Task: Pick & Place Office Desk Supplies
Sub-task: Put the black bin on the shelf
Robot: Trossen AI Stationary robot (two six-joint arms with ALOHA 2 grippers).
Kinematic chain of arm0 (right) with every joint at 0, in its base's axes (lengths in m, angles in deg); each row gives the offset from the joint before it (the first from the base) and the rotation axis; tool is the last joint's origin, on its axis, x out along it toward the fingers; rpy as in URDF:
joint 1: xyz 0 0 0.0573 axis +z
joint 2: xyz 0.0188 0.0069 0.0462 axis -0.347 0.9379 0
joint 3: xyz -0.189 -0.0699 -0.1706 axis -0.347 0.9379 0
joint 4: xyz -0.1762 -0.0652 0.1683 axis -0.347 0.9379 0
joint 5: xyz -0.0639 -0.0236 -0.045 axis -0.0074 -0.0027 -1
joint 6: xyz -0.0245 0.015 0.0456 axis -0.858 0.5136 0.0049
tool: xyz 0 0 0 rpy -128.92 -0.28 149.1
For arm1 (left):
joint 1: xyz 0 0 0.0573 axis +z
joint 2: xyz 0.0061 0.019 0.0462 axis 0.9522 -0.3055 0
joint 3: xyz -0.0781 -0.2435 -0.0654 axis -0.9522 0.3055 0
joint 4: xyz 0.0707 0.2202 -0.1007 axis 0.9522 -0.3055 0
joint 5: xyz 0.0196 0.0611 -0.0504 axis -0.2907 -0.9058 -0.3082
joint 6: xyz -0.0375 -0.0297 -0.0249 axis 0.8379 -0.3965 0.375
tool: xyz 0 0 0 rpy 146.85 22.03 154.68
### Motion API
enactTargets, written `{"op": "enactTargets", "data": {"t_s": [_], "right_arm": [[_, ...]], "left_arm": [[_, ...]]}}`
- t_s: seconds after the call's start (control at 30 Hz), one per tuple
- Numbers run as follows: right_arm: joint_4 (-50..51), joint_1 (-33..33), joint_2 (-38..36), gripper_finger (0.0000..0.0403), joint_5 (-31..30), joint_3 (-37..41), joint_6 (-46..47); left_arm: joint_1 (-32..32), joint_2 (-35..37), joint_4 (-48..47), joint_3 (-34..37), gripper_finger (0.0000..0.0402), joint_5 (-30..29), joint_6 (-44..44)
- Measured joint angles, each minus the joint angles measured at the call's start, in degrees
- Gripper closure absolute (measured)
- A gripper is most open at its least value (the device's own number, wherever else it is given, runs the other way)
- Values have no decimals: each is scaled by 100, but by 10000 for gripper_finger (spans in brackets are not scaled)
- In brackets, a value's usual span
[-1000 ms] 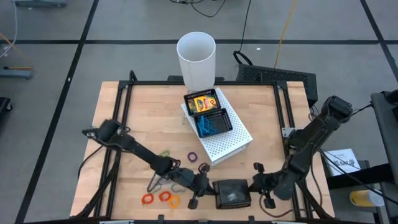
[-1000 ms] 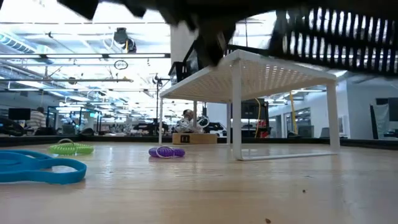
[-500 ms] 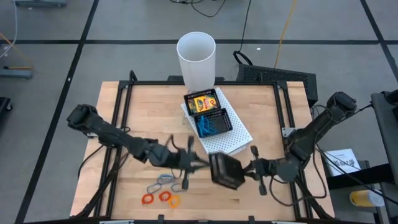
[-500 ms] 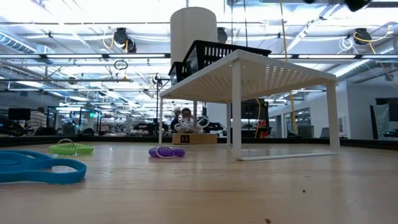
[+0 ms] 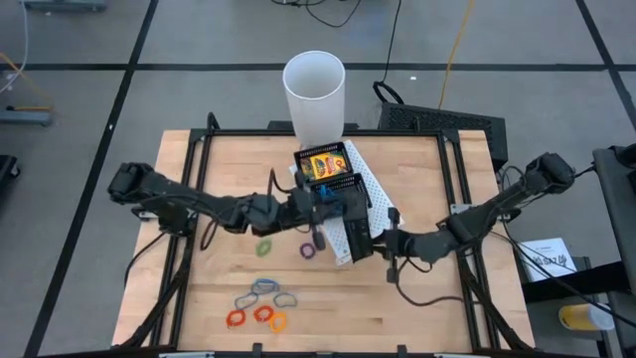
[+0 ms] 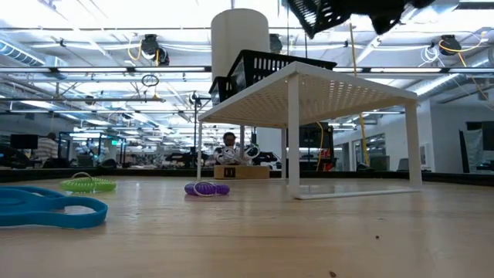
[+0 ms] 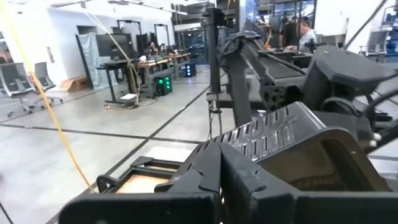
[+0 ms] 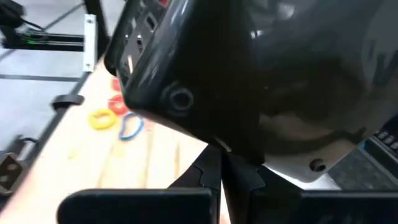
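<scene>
loose rubber-band loops lying on the bare surface (image 5: pixel 224 169) at the left and front: a green one (image 5: pixel 264 246), a purple one (image 5: pixel 308 251), and a grey, red and orange cluster (image 5: pixel 260 308) nearer the front edge, all well apart from both arms.

left claw (image 5: pixel 320 221) pressed together on the left wall of a black mesh bin (image 5: pixel 355 229), pinching the thin mesh. bin held clear of the surface, at the front edge of the white perforated shelf (image 5: pixel 381 204), tilted in the low view.

just behind, on that shelf: crayon boxes (image 5: pixel 323 164) in one mesh compartment and blue loops (image 5: pixel 333 199) in the next, with the white cup (image 5: pixel 314 85) beyond.

right claw (image 5: pixel 386 242) likewise pressed shut on the bin's right wall.

likely step: setting this bin onto the shelf beside its neighbours. to do it well, level the bin first, so no corner catches the shelf lip. move both arms together at one pace and one height, since any lag twists the thin mesh out of a pinch. come in from the front and above, lower onto bare shelf without nudging the filled compartments, and let go only once the base sits flat.
</scene>
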Motion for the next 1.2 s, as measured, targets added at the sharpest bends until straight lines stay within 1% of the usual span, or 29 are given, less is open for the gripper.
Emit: {"op": "enactTargets", "data": {"t_s": [0.13,0.23,0.43,0.57,0.63,0.7,0.83,0.97,1.1,1.2], "right_arm": [[-15,-146,105,403,-8,3,-2],[-21,-263,192,403,-31,3,-2],[-105,-471,366,403,-36,3,-2],[-128,-580,437,403,-35,3,-2],[-149,-633,463,403,-42,3,0],[-233,-684,501,403,-48,3,2],[-527,-797,620,403,-39,5,238],[-816,-864,767,403,-23,7,376],[-885,-924,808,403,274,6,323],[-914,-947,810,403,398,7,319]], "left_arm": [[139,-8,65,7,379,88,11],[252,-9,107,7,371,296,26],[479,-20,99,16,386,411,500],[562,-16,171,15,397,983,640],[579,-16,205,15,393,1265,688],[579,-14,214,11,383,1399,728],[579,-14,302,9,368,1414,734],[623,-18,419,12,365,1399,734],[691,-25,439,17,364,1399,756],[730,-53,445,19,364,1408,949]]}}
